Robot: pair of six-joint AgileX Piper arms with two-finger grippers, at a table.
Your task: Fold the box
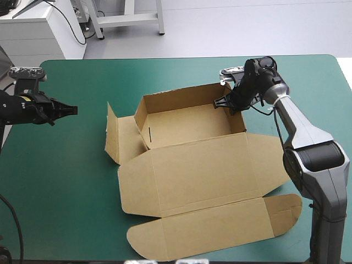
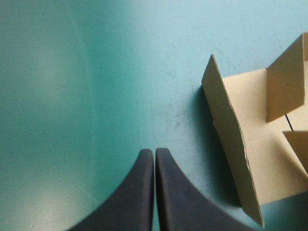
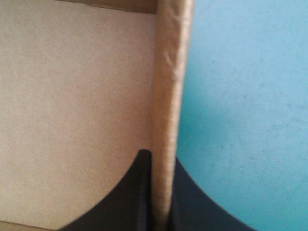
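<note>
teal-green cover (image 1: 60,181) bears box (image 1: 192,170), right hand (image 1: 221,103) pinching wall.

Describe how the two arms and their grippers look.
The right arm has silver-grey shell segments with black joints and a black wrist. The left arm is black where visible. The left gripper and right gripper each have two broad black fingers curved like fins.

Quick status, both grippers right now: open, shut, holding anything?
Left gripper: shut, empty, over the teal-green cover beside the box.
Right gripper: shut on the box's raised side wall.
</note>
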